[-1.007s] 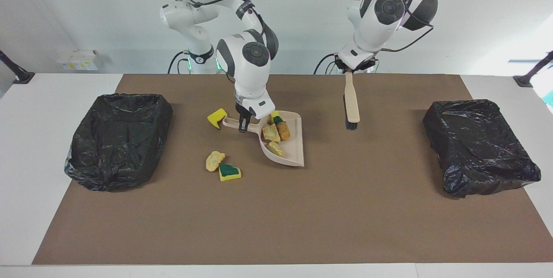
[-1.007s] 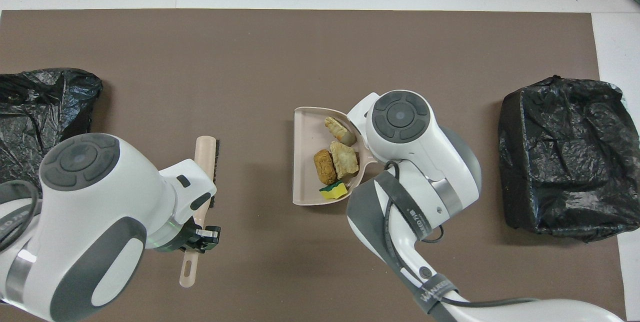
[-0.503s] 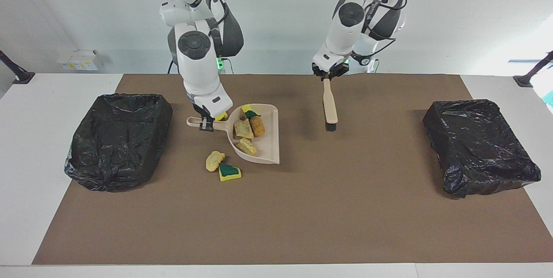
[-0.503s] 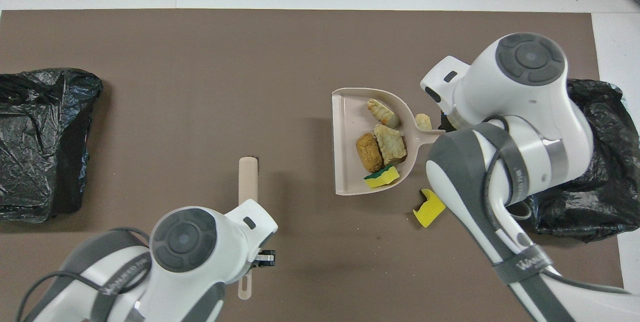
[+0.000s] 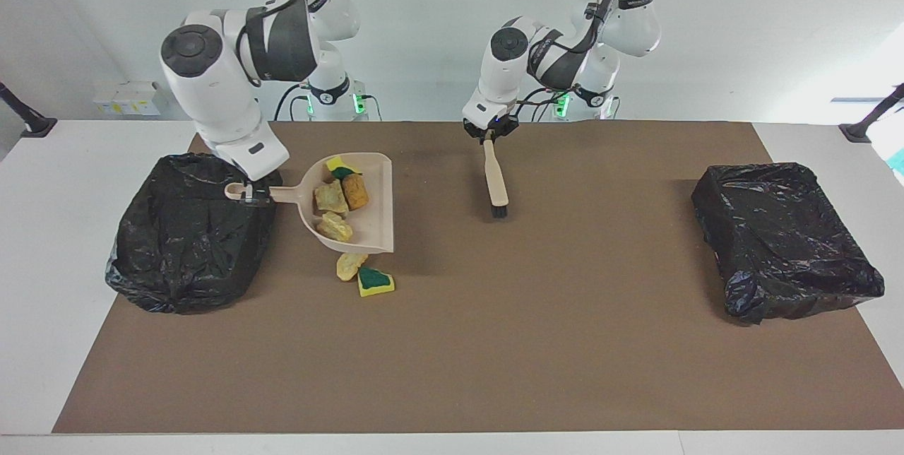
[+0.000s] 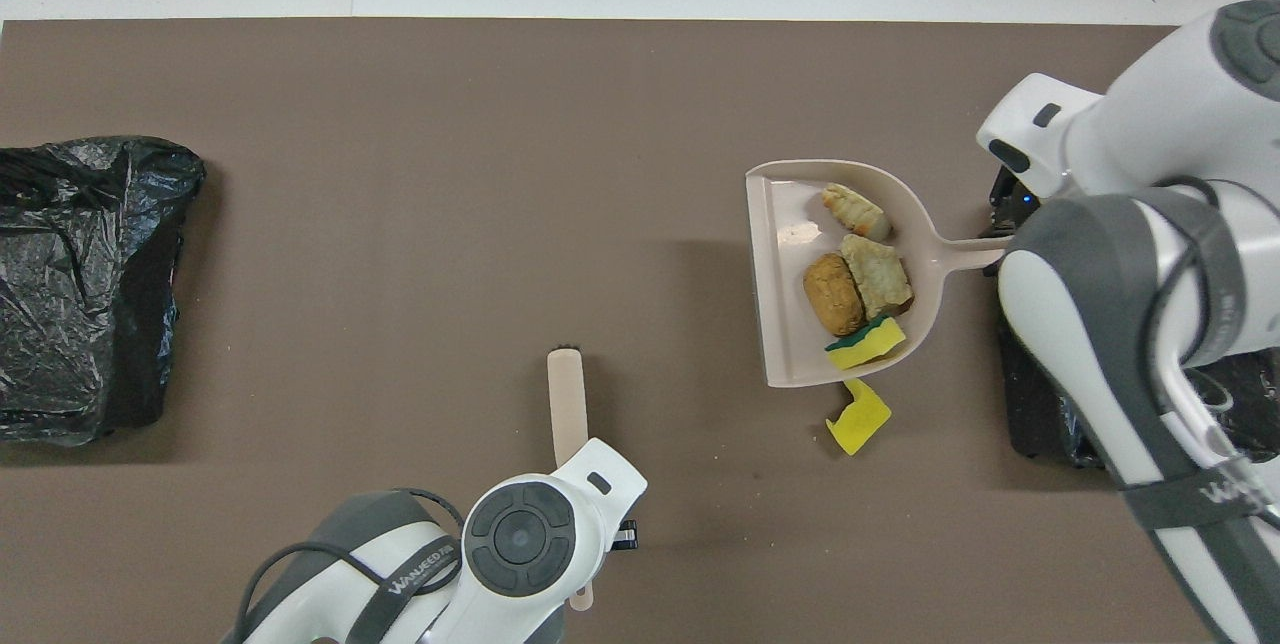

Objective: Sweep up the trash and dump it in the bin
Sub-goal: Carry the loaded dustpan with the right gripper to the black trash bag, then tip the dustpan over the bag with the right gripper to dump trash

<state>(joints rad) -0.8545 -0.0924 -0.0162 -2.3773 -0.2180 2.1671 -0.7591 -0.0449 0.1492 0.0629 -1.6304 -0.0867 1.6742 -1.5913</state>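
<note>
— Right pincer [image 5: 248, 193]?
— I see it clamped on the dustpan [image 5: 371, 190] handle, over the black bin [image 5: 191, 229] at the right arm's end; four trash [image 5: 340, 199] scraps ride inside.
— Left pincer [image 5: 489, 136]?
— Closed on the brush [image 5: 496, 183], bristles down.
— Desk [image 5: 42, 229]?
— Three scraps lie on the brown mat [image 5: 494, 342]; a second bin [image 5: 784, 239] is at the left arm's end.
</note>
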